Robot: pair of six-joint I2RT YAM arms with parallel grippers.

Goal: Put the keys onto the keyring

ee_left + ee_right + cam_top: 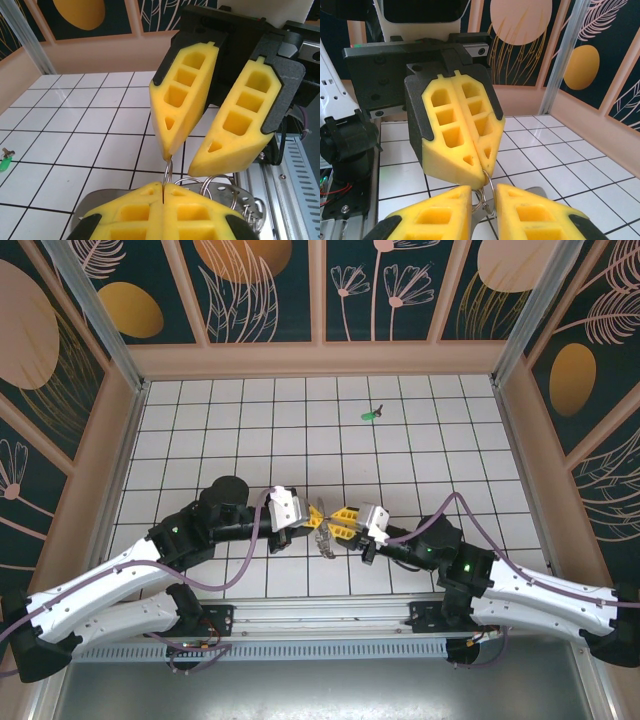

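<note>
**Left pinches the ring, right stands open around it**

My left gripper point(162, 186) has its yellow honeycomb-foam fingers point(135, 212) pressed flat together, with no gap between the pads. Clamped in that seam is the thin grey metal keyring point(168, 171), a wire loop standing edge-on just above my fingertips. More loops of the same wire lie just behind it to the right. Beside them is a flat silvery piece that I cannot identify.

My right gripper point(484, 192) meets the left one tip to tip, above the white tiled floor point(250, 420) a little ahead of my bases. Its two yellow fingers are parted with a clear gap, and the wire loop hangs in that gap. Seen from the left wrist, one right fingertip point(171, 145) touches the top of the loop. The other stands off to the side, touching nothing. The right grips nothing; it only brushes the ring.

The small bright green key point(372, 414), with its short dark stem, lies on the floor well apart from both grippers. It is toward the far wall, slightly right of centre, and touches neither the ring nor any finger.
</note>
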